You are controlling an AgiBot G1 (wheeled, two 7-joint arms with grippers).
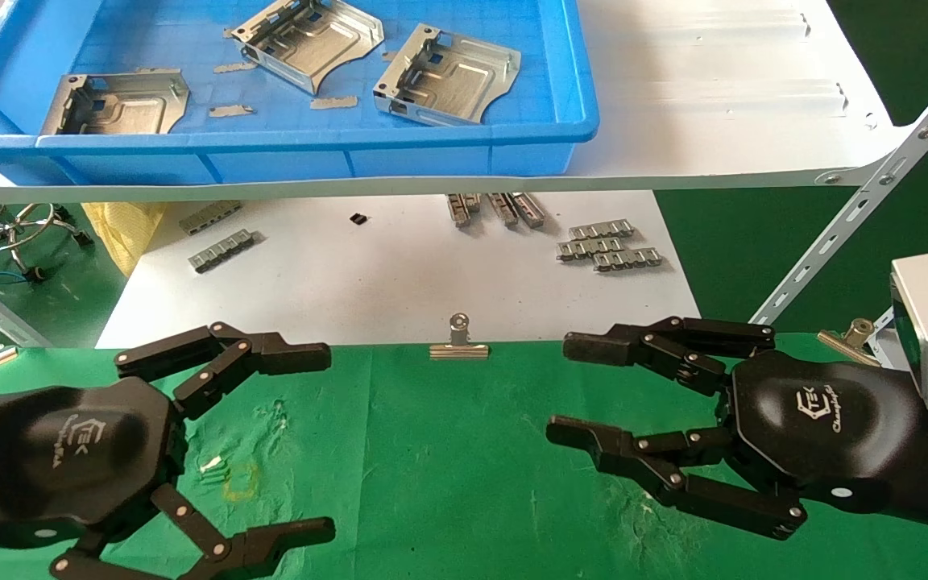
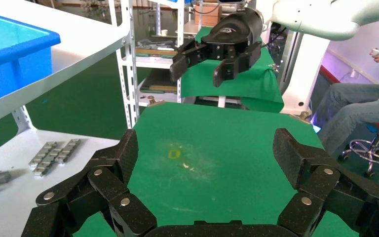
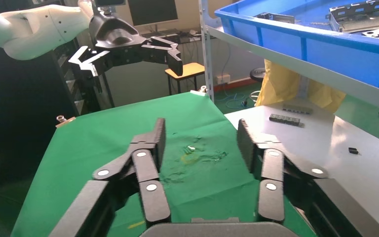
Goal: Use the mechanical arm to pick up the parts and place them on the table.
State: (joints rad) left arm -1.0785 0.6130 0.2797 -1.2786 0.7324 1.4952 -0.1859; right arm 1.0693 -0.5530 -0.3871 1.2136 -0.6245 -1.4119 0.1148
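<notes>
Three silver sheet-metal parts lie in the blue tray [image 1: 311, 145] on the white shelf: one at the left [image 1: 119, 102], one in the middle [image 1: 311, 40], one at the right [image 1: 448, 76]. My left gripper [image 1: 315, 443] is open and empty over the left of the green table [image 1: 448, 467]. My right gripper [image 1: 565, 387] is open and empty over the table's right side. Both hover well short of the tray. In the left wrist view my own gripper [image 2: 205, 148] frames bare green cloth. In the right wrist view my own gripper [image 3: 200, 138] does the same.
The white shelf board [image 1: 714, 105] juts out above a lower white sheet [image 1: 399, 274] with small grey toothed strips [image 1: 609, 246]. A metal clip [image 1: 459, 342] holds the cloth's far edge. A slanted white shelf brace [image 1: 859, 209] stands at the right. A yellow square mark [image 1: 240, 481] is on the cloth.
</notes>
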